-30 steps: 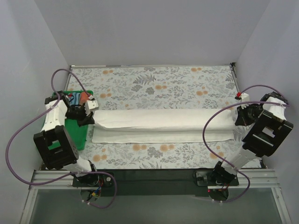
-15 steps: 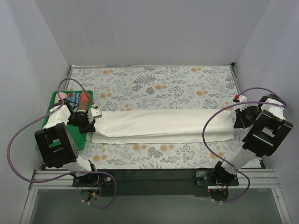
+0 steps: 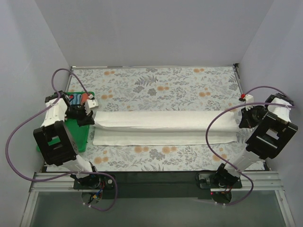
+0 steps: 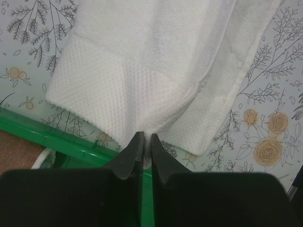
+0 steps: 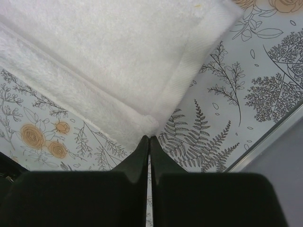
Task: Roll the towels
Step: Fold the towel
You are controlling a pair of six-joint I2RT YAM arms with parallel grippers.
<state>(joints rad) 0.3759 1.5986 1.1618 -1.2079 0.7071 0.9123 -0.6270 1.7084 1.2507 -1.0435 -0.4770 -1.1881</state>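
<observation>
The long cream-white towel [image 3: 165, 126] lies across the table, folded lengthwise, with its upper layer set toward the far side. My left gripper [image 3: 88, 115] is at its left end, over the green tray's edge. It is shut on the waffle-weave corner [image 4: 142, 94], and white cloth shows between the fingers. My right gripper [image 3: 241, 120] is at the right end, shut, with its tips [image 5: 149, 138] pinching the towel's corner [image 5: 151, 124]. A salmon-pink towel [image 3: 84, 98] shows in the tray beside the left wrist; most of it is hidden.
The green tray [image 3: 78, 137] stands at the table's left edge under my left arm, its rim [image 4: 71, 144] just below the towel end. The floral cloth [image 3: 156, 85] covers the table. Grey walls close in left, right and behind.
My left gripper swung toward the near side with the towel's left end, then came back to the far left. The right gripper hardly moved.
</observation>
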